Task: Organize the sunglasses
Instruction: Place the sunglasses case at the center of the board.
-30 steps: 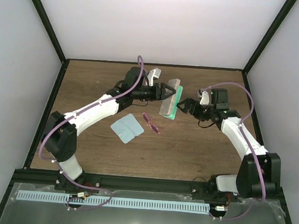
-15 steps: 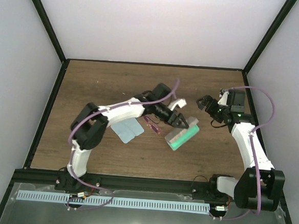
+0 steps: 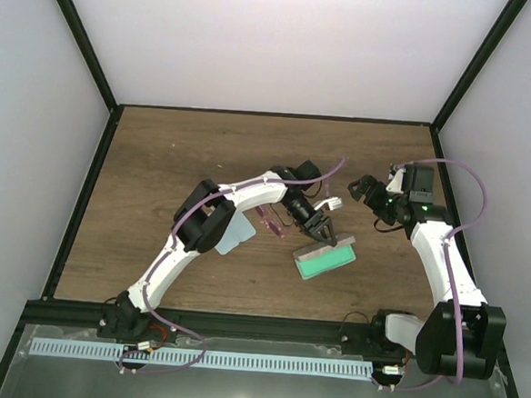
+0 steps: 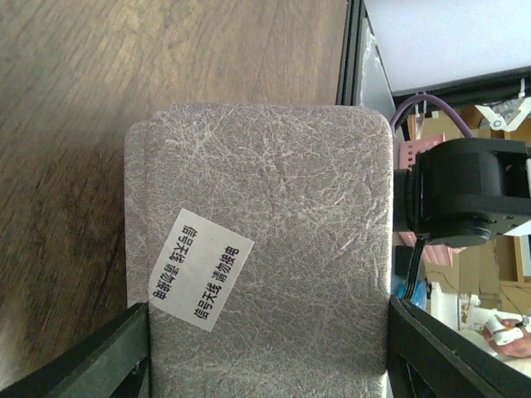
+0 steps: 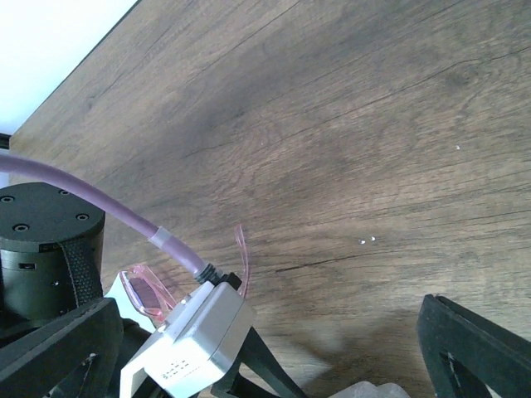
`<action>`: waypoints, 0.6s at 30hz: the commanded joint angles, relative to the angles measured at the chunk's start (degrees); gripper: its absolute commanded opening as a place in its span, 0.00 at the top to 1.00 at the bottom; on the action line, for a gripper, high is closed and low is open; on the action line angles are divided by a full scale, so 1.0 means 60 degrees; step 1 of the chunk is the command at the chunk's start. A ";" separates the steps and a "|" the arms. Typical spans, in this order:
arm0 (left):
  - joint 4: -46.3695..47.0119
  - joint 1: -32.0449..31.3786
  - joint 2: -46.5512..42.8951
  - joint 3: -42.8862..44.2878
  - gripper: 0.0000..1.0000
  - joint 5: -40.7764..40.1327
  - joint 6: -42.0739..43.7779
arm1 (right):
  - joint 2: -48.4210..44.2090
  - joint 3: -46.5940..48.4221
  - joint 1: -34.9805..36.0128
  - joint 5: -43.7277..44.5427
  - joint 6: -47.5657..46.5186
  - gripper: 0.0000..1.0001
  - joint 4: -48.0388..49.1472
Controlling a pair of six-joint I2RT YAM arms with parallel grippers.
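The sunglasses (image 3: pixel 269 220), a slim pair with pink lenses, lie on the wood table left of centre. They also show in the right wrist view (image 5: pixel 143 292). My left gripper (image 3: pixel 319 228) is shut on the rectangular case (image 3: pixel 326 257), which has a grey textured top and a green side. It holds the case low at the table's middle, right of the sunglasses. In the left wrist view the case (image 4: pixel 265 207) fills the space between my fingers (image 4: pixel 124 348) and carries a white label (image 4: pixel 202 280). My right gripper (image 3: pixel 363 188) is open and empty, behind and right of the case.
A light blue cloth (image 3: pixel 237 234) lies left of the sunglasses, partly under my left arm. The left wrist camera housing (image 5: pixel 192 342) sits in front of the right gripper (image 5: pixel 265 332). Black frame posts and white walls bound the table (image 3: pixel 159 155).
My left arm has swung the case from the back centre to the near right of the sunglasses and lowered it. My right gripper has drawn back from the case.
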 commanded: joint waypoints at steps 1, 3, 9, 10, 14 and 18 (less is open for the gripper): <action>-0.0696 0.0001 0.0018 0.0127 0.27 -0.0066 0.0989 | -0.0267 0.0087 -0.0058 0.0233 -0.0209 0.00 -0.0262; -0.0640 -0.0002 -0.0165 0.0040 0.20 -0.0172 0.0921 | -0.0341 -0.0009 -0.0066 0.0316 -0.0216 0.00 -0.0274; -0.0400 -0.0001 -0.0864 -0.0079 0.08 -0.0236 0.0697 | -0.0501 -0.0207 -0.0087 0.0321 -0.0209 0.00 -0.0308; -0.0441 -0.0005 -0.0894 -0.0061 0.07 -0.0246 0.0697 | -0.0537 -0.0211 -0.0088 0.0316 -0.0214 0.00 -0.0320; -0.0484 0.0016 -0.1194 -0.0077 0.06 -0.0625 0.0637 | -0.0764 -0.0202 -0.0088 0.0449 -0.0312 0.00 -0.0642; 0.0383 0.0043 -0.1944 0.0029 0.00 -0.1369 -0.0227 | -0.1321 -0.0578 -0.0172 0.0229 -0.0126 0.02 -0.0840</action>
